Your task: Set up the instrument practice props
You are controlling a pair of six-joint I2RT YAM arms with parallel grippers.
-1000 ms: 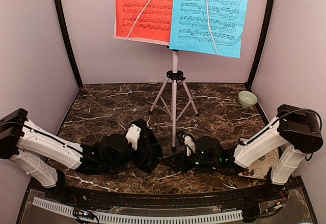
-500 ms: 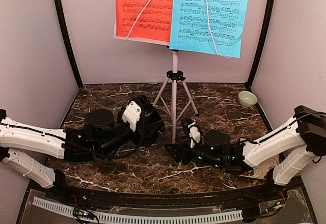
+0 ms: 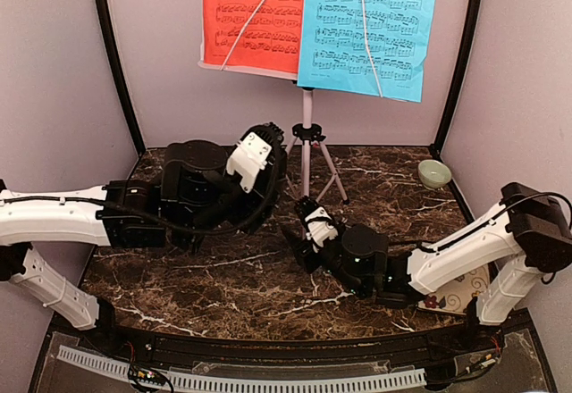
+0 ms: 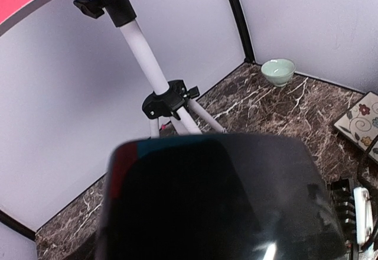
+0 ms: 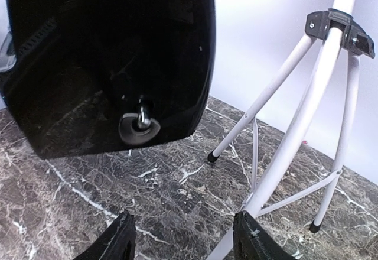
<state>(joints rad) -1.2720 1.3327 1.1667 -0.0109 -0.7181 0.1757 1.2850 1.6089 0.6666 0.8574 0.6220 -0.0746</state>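
The white tripod music stand (image 3: 307, 134) stands at the back centre, with a red page (image 3: 250, 13) and a blue page (image 3: 366, 22) on its desk. My left gripper (image 3: 259, 168) is raised just left of the pole and is shut on the black metronome (image 4: 218, 201), which fills the lower left wrist view and hides the fingers. From the right wrist, the metronome (image 5: 106, 47) hangs above the marble, its underside and winding key showing. My right gripper (image 5: 186, 245) is open and empty, low by the stand's front leg (image 5: 283, 153).
A pale green bowl (image 3: 434, 173) sits at the back right corner. A floral tile (image 3: 465, 290) lies under the right arm near the front right. Grey walls with black corner posts close in the marble table (image 3: 223, 268).
The left arm has lifted the metronome off the table and carried it back toward the stand. The right gripper followed upward, and its jaws narrowed a little.
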